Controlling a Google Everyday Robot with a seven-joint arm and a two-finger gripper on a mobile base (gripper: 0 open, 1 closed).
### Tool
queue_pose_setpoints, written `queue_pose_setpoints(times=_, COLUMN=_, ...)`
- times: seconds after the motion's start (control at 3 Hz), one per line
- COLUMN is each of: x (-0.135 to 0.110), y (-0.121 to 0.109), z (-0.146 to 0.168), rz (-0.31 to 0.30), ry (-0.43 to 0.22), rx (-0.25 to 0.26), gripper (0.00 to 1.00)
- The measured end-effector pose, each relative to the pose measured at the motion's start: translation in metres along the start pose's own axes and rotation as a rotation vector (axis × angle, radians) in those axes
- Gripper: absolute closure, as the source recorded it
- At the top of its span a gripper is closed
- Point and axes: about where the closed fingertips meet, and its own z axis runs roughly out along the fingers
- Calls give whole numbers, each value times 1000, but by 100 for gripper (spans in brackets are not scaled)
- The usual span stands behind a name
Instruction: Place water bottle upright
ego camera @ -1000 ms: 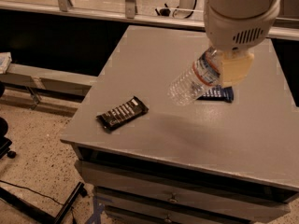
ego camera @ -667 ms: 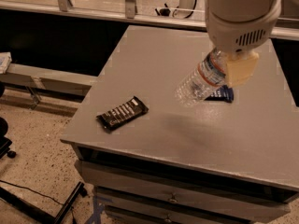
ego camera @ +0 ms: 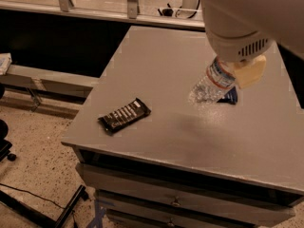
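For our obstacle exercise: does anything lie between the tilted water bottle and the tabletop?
The gripper grips the water bottle near its neck. Only the dark blue wrapper, beside its base, crowds the spot.

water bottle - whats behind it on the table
A dark blue wrapper lies on the table just behind the tilted bottle. Only its corner shows; the rest is covered by the bottle and the gripper, which grips the bottle's neck end.
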Motion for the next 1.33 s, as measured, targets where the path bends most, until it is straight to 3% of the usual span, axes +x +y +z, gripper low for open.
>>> queue_pose_setpoints(times=0.67, x=3, y=4, z=-1, rz=-83, ry=84, rx=48, gripper=100)
queue_pose_setpoints(times=1.33, x=-3, y=13, z=0, rz=-183, ry=102, rx=110, gripper=100)
